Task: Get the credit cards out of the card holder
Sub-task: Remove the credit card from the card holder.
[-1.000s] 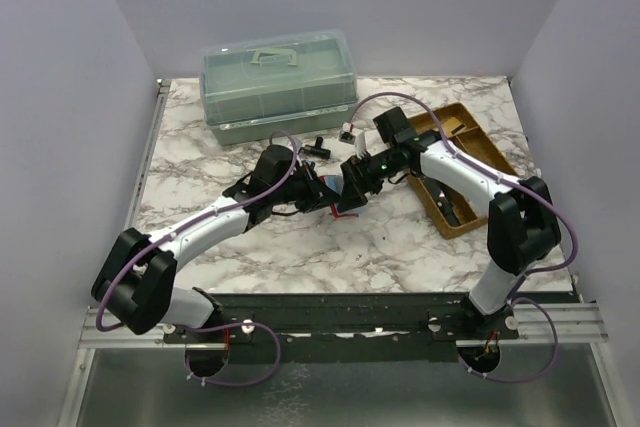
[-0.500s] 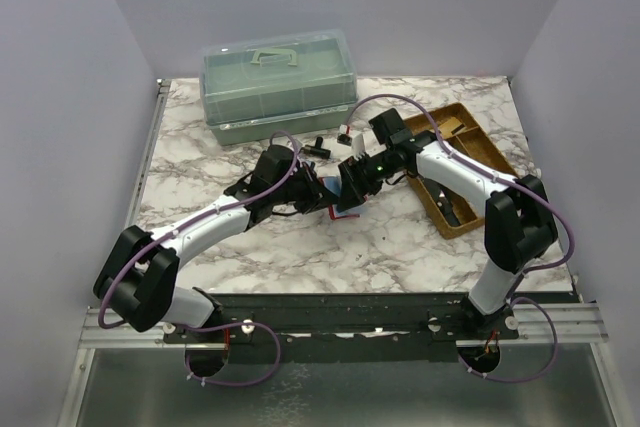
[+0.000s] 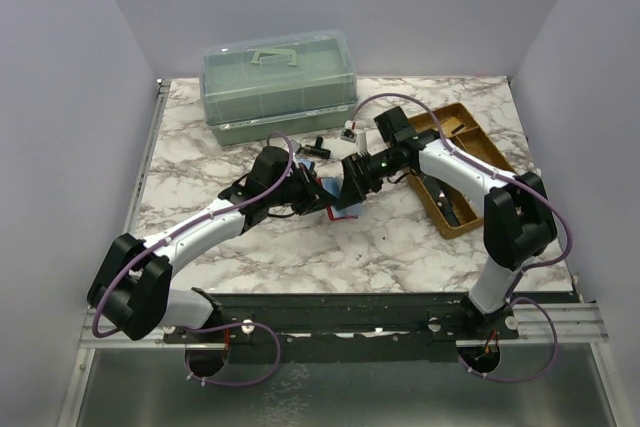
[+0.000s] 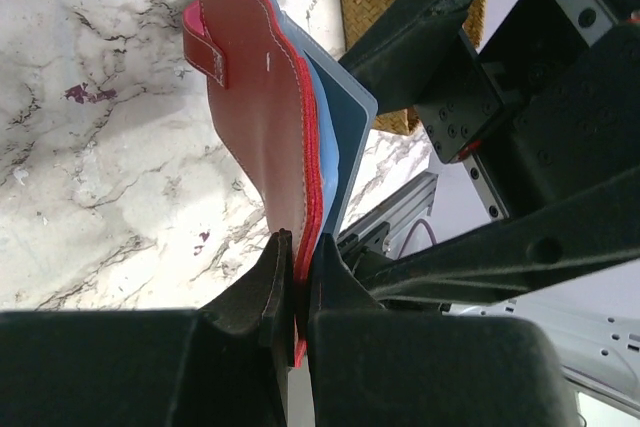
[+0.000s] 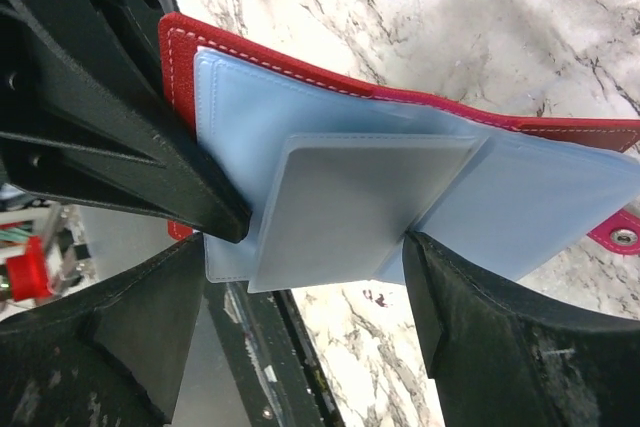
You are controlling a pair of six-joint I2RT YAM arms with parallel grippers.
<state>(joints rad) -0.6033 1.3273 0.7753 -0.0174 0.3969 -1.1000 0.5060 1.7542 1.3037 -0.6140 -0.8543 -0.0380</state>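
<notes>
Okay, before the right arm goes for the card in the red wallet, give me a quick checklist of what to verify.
1. Left tool shut on the card holder's edge: ok.
2. Card holder spread open, blue panels facing the right tool: ok.
3. Grey card exposed on the blue panel: ok.
4. Right tool open, one finger on each side of the grey card: ok.
5. Right tool's fingers touching the grey card: cannot tell.
6. Other cards left inside the card holder: cannot tell.

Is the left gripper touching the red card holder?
Touching. The left wrist view shows the left gripper shut on the card holder, on its lower red edge.
</notes>
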